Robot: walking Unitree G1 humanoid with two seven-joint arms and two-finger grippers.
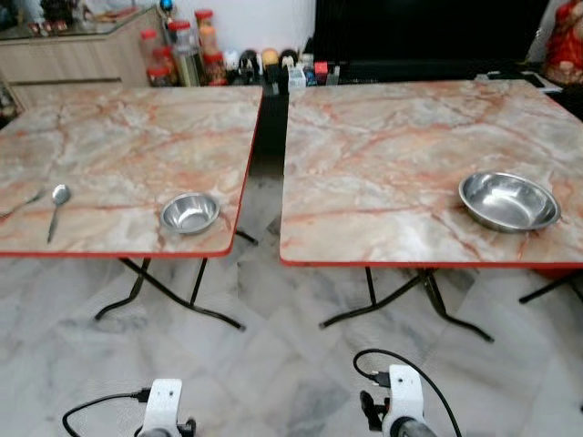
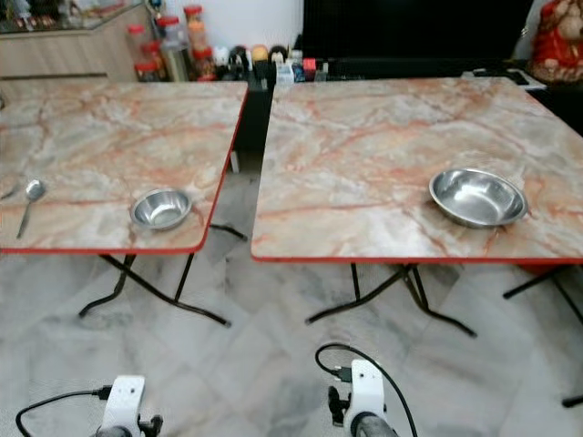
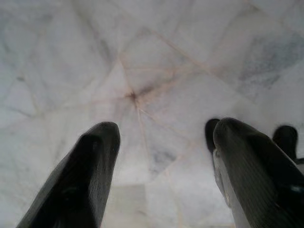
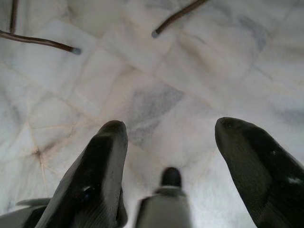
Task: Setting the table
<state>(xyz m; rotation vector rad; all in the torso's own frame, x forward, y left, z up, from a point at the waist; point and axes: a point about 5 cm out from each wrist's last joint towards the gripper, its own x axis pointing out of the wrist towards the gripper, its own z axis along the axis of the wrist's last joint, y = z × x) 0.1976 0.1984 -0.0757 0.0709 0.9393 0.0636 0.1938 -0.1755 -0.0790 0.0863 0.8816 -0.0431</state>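
Observation:
Two marble-topped folding tables stand side by side before me. On the left table (image 1: 127, 155) a small steel bowl (image 1: 190, 212) sits near the front right corner, and a spoon (image 1: 57, 208) lies near the front left, with a second utensil (image 1: 20, 206) at the view's edge. A large steel bowl (image 1: 508, 201) rests on the right table (image 1: 401, 155) toward its front right. Both arms hang low in front of the tables. My left gripper (image 3: 164, 130) is open over the floor, holding nothing. My right gripper (image 4: 171, 130) is open too, empty, above the floor tiles.
A gap (image 1: 269, 164) separates the tables. Black folding legs (image 1: 173, 296) cross under each top on the marble floor (image 1: 291, 364). Jars and bottles (image 1: 187, 50) line the back by a wooden cabinet (image 1: 73, 50). A dark screen (image 1: 428, 32) stands behind the right table.

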